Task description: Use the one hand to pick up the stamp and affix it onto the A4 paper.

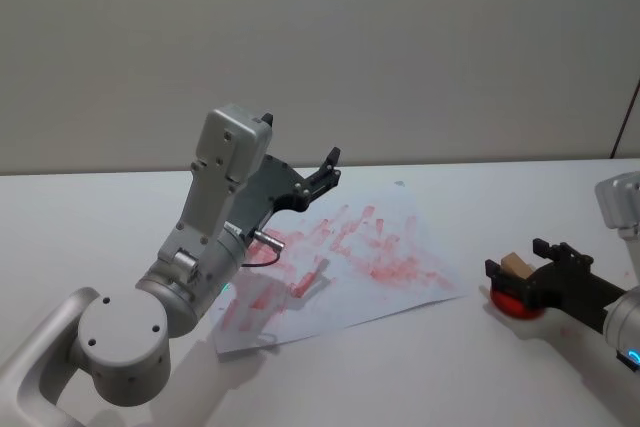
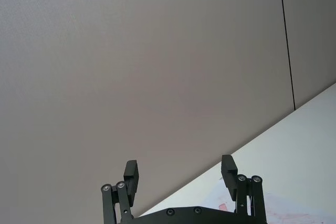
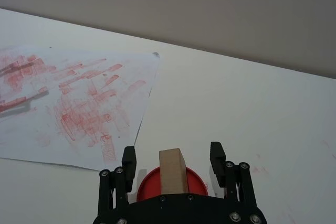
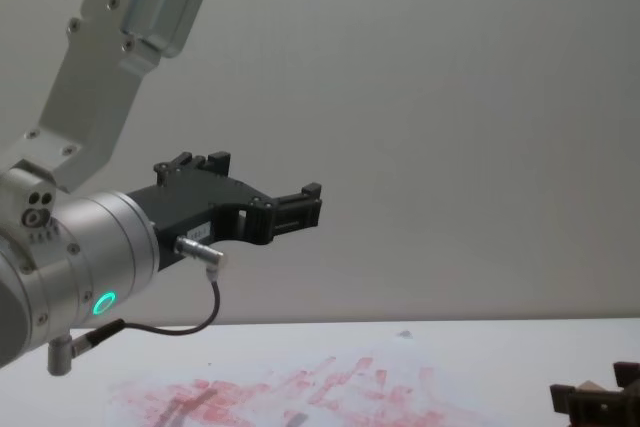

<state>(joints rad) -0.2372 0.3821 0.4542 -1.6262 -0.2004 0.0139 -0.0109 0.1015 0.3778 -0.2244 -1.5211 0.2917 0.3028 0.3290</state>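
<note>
The stamp (image 3: 173,171) is a light-tan wooden block standing upright on a low red ink pad (image 3: 197,181) at the table's right. My right gripper (image 3: 173,156) is open around it, with a finger (image 3: 128,158) on each side and a gap between each finger and the wood. In the head view the stamp (image 1: 517,267) sits between the right gripper's (image 1: 516,257) black fingers. The A4 paper (image 1: 390,247), smeared with red marks, lies at the table's middle. My left gripper (image 1: 325,169) hangs open and empty, raised above the paper's far left part.
The left arm's large grey body (image 1: 215,237) rises over the paper's left side. White tabletop (image 1: 470,197) lies between the paper and the ink pad. A plain wall stands behind the table, with a dark cable (image 1: 628,117) at the far right.
</note>
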